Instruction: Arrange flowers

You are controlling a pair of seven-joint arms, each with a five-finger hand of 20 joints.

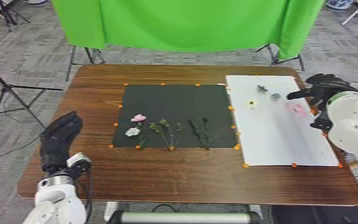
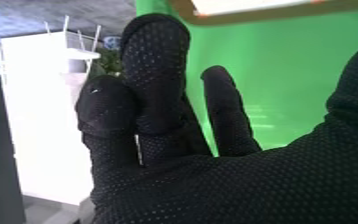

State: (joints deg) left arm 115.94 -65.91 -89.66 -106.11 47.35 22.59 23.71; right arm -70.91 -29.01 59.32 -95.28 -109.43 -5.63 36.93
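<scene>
A pink flower [image 1: 138,118], a white flower [image 1: 132,131] and green stems [image 1: 166,131] are lying on a black sheet [image 1: 175,100]; more flowers [image 1: 298,109] are lying on the neighbouring white sheet [image 1: 286,142]. By its outer edge, the right hand [image 1: 326,89] is hovering, fingers spread; the left hand [image 1: 61,134] is holding its fingers nearly closed.

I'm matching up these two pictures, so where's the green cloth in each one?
Head view: the green cloth hangs across the top middle, beyond the far edge of the table.
Right wrist view: the green cloth spreads behind the robot's right hand, showing between its fingers and thumb.
Shared landmark: the white sheet on the brown tabletop.
</scene>
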